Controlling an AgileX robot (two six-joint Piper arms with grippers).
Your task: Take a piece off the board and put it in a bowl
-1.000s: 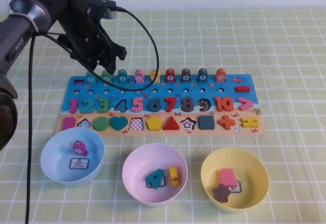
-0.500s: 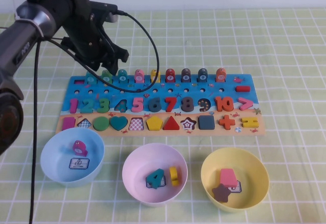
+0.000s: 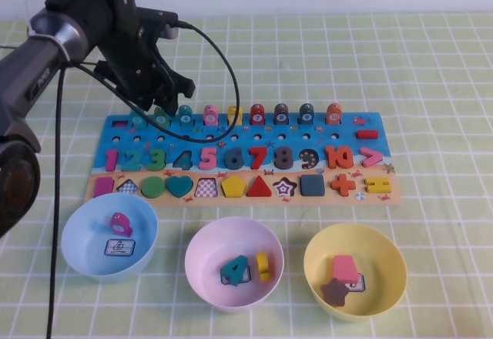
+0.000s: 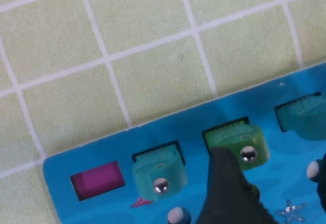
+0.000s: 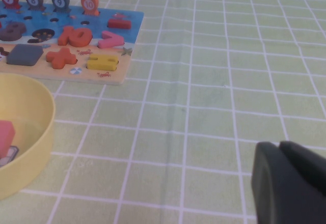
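The board (image 3: 350, 123) lies across the table's middle. The green piece (image 3: 162, 114) stands in its slot, second in the back peg row; the left wrist view shows it (image 4: 239, 143) beside a teal piece (image 4: 158, 169). My left gripper (image 3: 158, 102) hovers over the board's back left corner, open (image 4: 275, 183). One finger (image 4: 229, 193) is right beside the green piece, the other at the picture's edge. The light blue bowl (image 3: 73, 223) sits front left and holds a magenta piece (image 3: 118, 222) and a white card. My right gripper (image 5: 290, 183) is shut and empty above bare cloth, out of the high view.
A pink bowl (image 3: 196, 246) with a teal 4 and a yellow piece is front centre. A yellow bowl (image 3: 393, 254) with two pieces is front right. A black cable (image 3: 223, 69) loops over the back pegs. Green checked cloth covers the table.
My left arm has shifted slightly right and to the front, and the gripper has settled closer over the peg row. The pieces and bowls have not moved.
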